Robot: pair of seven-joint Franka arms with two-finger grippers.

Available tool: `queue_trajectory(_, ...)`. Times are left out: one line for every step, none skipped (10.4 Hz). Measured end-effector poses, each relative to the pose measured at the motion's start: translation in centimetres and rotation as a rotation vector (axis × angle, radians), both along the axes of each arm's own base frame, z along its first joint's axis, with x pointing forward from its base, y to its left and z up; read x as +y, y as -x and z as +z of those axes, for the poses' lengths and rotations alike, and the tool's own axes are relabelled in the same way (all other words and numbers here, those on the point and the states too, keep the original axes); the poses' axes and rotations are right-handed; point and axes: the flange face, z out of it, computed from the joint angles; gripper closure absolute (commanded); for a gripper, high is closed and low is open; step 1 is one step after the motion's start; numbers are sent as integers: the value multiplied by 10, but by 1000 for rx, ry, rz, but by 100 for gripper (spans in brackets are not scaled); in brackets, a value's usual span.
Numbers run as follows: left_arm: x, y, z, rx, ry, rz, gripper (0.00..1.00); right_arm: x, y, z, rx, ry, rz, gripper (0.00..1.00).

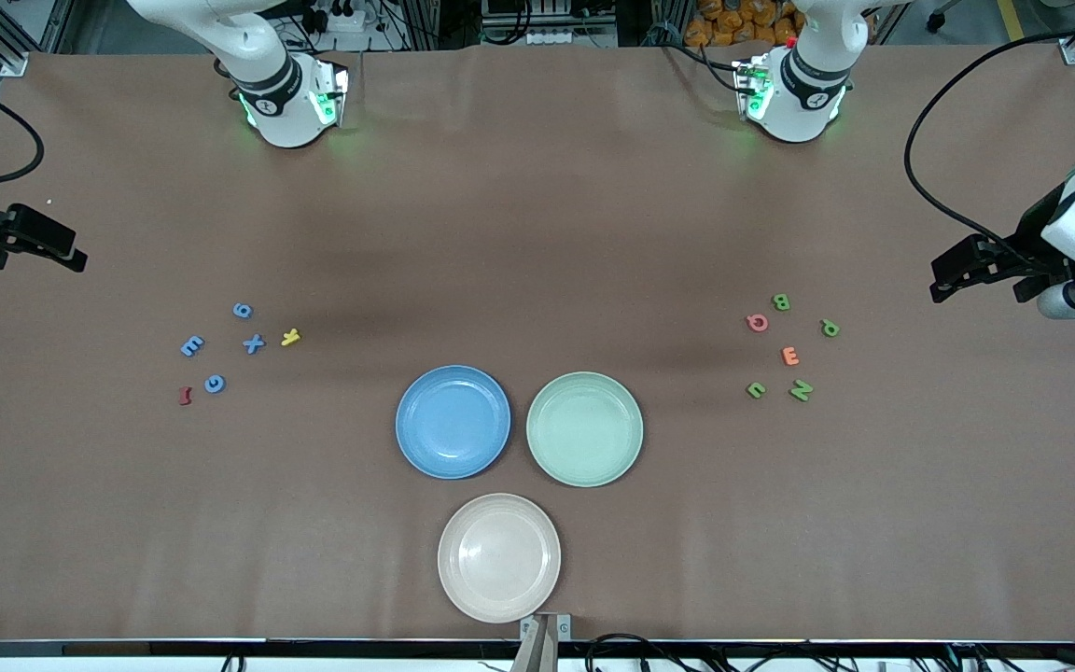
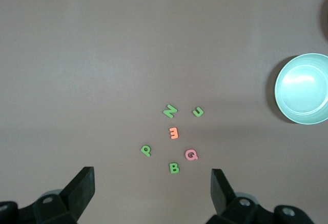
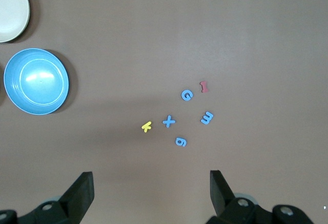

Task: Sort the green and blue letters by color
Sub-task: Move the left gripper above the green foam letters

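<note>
Far below the spread, empty fingers of the left gripper lie the green letters; far below the open right gripper fingers, the blue letters. Nothing is sorted yet; next, descend onto one letter. The plates wait, bare.

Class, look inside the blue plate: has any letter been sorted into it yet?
No. The blue plate holds nothing; its whole inside shows bare in the front and right wrist views. The blue letters lie on the table toward the right arm's end. Nothing covers the plate.
</note>
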Motion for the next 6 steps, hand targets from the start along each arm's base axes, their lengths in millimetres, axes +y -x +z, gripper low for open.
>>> queue_trajectory(0, 0, 0, 0, 0, 0, 0, 0, 0, 0, 1, 0, 0, 0)
queue_trajectory(0, 0, 0, 0, 0, 0, 0, -2, -1, -1, 2, 1, -4, 0)
queue_trajectory(0, 0, 0, 0, 0, 0, 0, -6, -1, -2, 3, 2, -11, 0)
queue_trajectory(1, 0, 0, 0, 0, 2, 0, -8, -1, -2, 3, 2, -15, 0)
queue_trajectory(5, 0, 0, 0, 0, 8, 0, -11, -1, -2, 3, 2, -19, 0)
queue_trajectory(15, -1, 0, 0, -1, 25, 0, -13, -1, -2, 4, 2, -24, 0)
